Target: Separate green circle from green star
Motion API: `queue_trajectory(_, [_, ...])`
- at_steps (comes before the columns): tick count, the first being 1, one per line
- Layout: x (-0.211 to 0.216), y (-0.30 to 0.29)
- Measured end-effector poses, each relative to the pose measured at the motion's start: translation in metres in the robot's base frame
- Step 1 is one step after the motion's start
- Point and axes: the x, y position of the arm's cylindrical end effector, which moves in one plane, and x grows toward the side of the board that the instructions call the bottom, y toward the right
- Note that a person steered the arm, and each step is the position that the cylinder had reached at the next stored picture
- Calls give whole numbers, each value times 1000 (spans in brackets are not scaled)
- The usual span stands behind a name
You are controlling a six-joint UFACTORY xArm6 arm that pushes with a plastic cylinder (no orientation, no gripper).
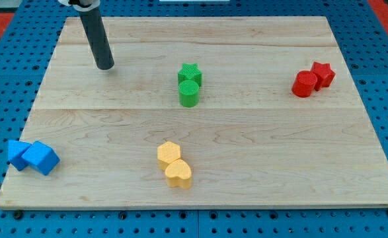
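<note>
The green circle [188, 93] stands near the middle of the wooden board [260, 132], touching the green star [190, 73], which sits just above it in the view. My tip [106, 66] rests on the board at the upper left. It is well to the left of both green blocks, and slightly above them in the view, touching neither.
A red circle [305, 84] and a red star [322, 75] touch each other at the right. A yellow hexagon [169, 154] and a yellow heart [178, 174] touch at the bottom centre. Two blue blocks [18, 153] [41, 158] sit together at the bottom left corner.
</note>
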Motion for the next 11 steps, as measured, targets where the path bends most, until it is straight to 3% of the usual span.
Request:
queue_trajectory(9, [-8, 4])
queue_trajectory(11, [25, 69])
